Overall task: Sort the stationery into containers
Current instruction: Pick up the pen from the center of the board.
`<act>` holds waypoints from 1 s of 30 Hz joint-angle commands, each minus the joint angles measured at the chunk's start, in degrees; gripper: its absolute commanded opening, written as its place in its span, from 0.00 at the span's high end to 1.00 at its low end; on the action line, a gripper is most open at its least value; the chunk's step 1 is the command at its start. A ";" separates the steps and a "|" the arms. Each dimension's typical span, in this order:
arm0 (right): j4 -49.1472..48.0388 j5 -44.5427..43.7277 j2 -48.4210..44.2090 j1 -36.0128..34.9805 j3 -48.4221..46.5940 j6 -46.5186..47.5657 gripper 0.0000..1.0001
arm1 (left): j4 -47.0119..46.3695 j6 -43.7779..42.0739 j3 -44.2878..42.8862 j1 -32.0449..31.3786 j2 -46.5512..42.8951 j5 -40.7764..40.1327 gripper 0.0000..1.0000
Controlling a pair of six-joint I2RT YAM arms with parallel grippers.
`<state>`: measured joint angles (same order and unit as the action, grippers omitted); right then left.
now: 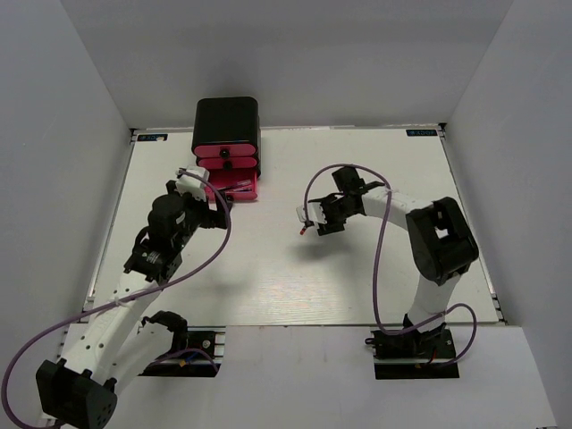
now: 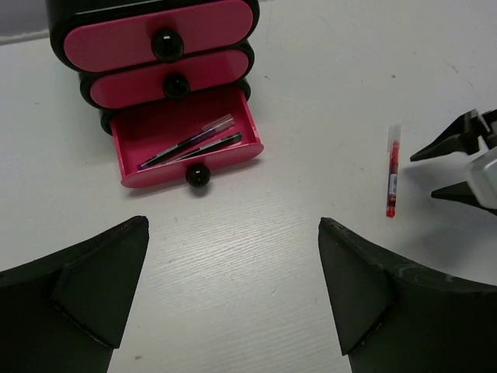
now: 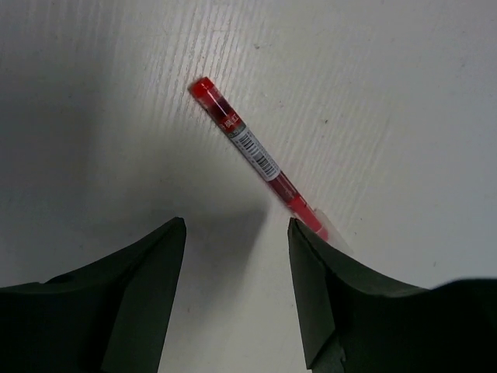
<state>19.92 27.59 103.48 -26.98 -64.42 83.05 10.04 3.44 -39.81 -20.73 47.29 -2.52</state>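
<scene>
Black fingers of the right gripper fill the bottom of its wrist view, spread apart with bare table between them. Just ahead of them lies the red pen, flat on the white table and slanting from its red tip at upper left down to its clear end, which sits right against the inner edge of one finger; whether they touch I cannot tell. Nothing is pinched.

From the left wrist view the same red pen lies just beside the right gripper, well to the right of the black cabinet. The cabinet's bottom drawer is pulled out, and two pens rest in it side by side: a purple pen and a dark pen. The two drawers above it are pushed in.

The left gripper hangs in front of the open drawer with its fingers spread wide, holding nothing.

From above, the cabinet stands at the table's far edge, with the left gripper close by it and the right gripper near mid-table.
</scene>
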 commanded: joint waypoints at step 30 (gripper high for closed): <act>30.25 -12.04 18.24 -4.57 -21.26 27.51 0.58 | -0.73 0.16 0.70 0.25 -2.98 -0.63 0.00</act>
<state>37.91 16.95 117.56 -31.29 -84.44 104.84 9.87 3.46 -39.72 -20.73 46.04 -2.20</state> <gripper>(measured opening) 0.433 0.995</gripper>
